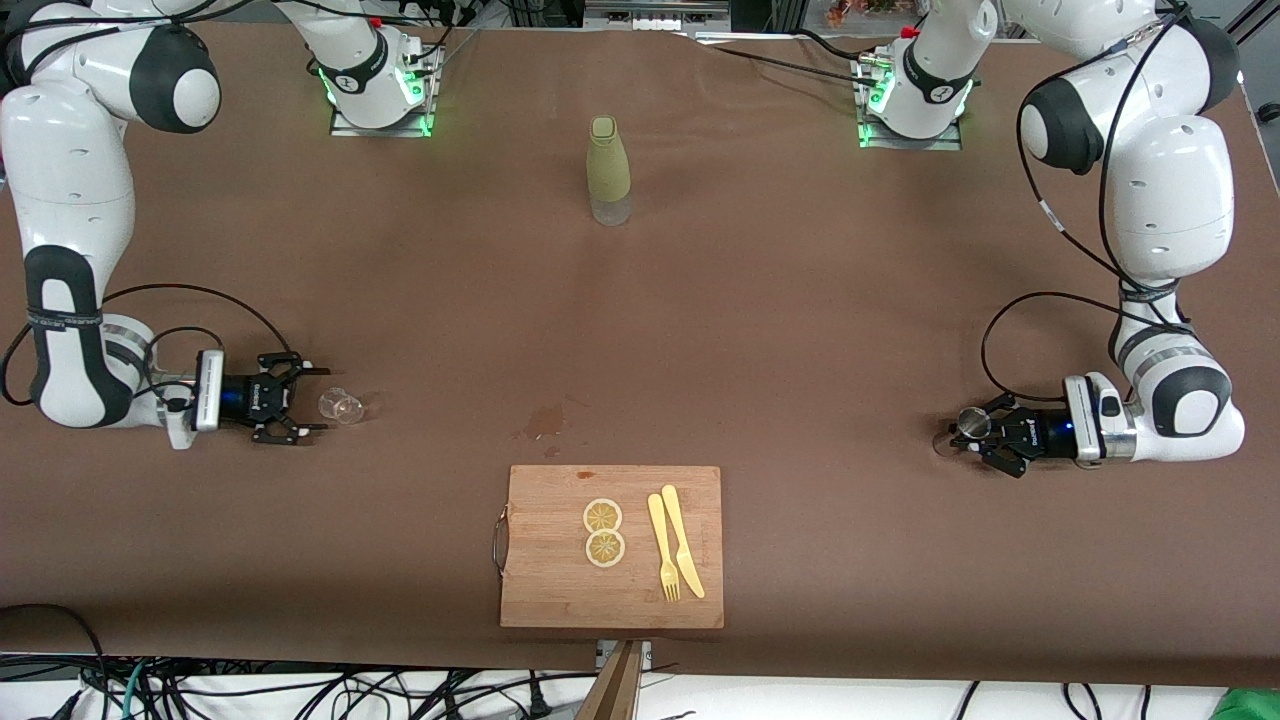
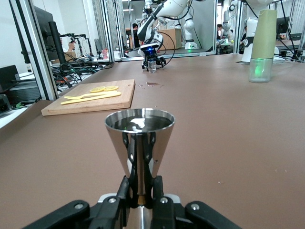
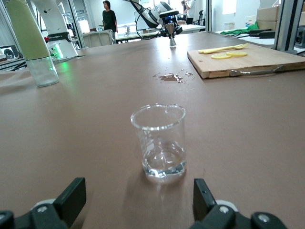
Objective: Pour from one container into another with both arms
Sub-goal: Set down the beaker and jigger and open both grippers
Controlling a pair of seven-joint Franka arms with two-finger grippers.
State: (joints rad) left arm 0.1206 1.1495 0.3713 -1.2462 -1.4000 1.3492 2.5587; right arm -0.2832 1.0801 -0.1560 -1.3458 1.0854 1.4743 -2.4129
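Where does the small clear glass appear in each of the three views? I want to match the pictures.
Front view: the small clear glass stands on the table at the right arm's end, just in front of the open right gripper.
Left wrist view: tiny, in the distance at that gripper.
Right wrist view: large, central, upright, between the open fingers, untouched.
Shared landmark: the wooden cutting board.

brown table (image 1: 800, 330), glass (image 1: 347, 406), green bottle (image 1: 608, 170), cutting board (image 1: 560, 590), small spill (image 1: 545, 424) (near board)
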